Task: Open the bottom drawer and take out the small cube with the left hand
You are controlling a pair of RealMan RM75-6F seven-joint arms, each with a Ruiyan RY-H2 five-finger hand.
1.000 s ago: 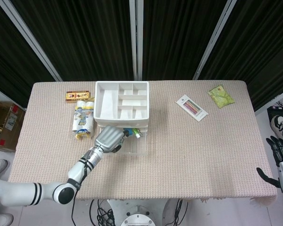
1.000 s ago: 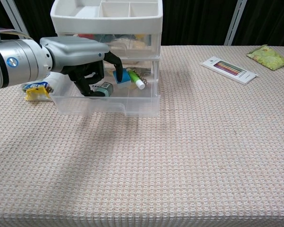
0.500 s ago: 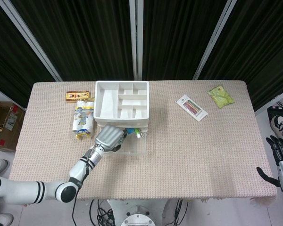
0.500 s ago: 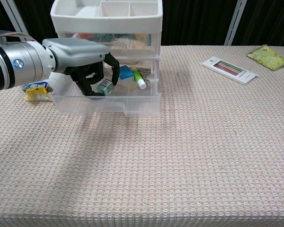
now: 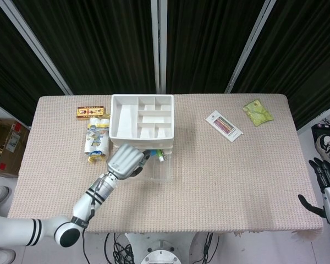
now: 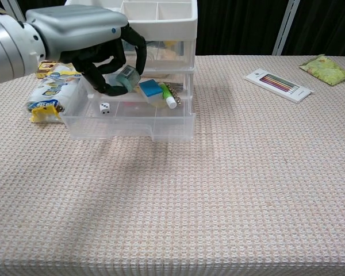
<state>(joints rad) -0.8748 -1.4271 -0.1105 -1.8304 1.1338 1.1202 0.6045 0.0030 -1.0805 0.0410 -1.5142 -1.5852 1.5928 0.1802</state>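
The bottom drawer (image 6: 129,123) of the white drawer unit (image 6: 132,17) stands pulled out toward me. My left hand (image 6: 98,52) hovers above the drawer's left half and holds a small grey-teal cube (image 6: 127,77) in its curled fingers, clear of the drawer floor. In the head view the left hand (image 5: 125,160) covers the cube and the left part of the drawer (image 5: 157,172). A white die (image 6: 104,107), a blue block (image 6: 151,89) and a green-and-white tube (image 6: 168,98) lie in the drawer. My right hand (image 5: 327,192) hangs off the table's right edge, fingers apart, holding nothing.
Yellow-and-blue snack packs (image 6: 49,98) lie left of the drawer unit, beside a small red-and-yellow box (image 5: 91,112). A flat box of coloured pencils (image 6: 278,84) and a green packet (image 6: 325,69) lie at the far right. The drawer unit's top tray (image 5: 142,124) has several compartments.
My left hand has risen out of the drawer with the grey-teal cube in its fingers. The white die on the drawer floor has come into sight. The right hand has not moved.
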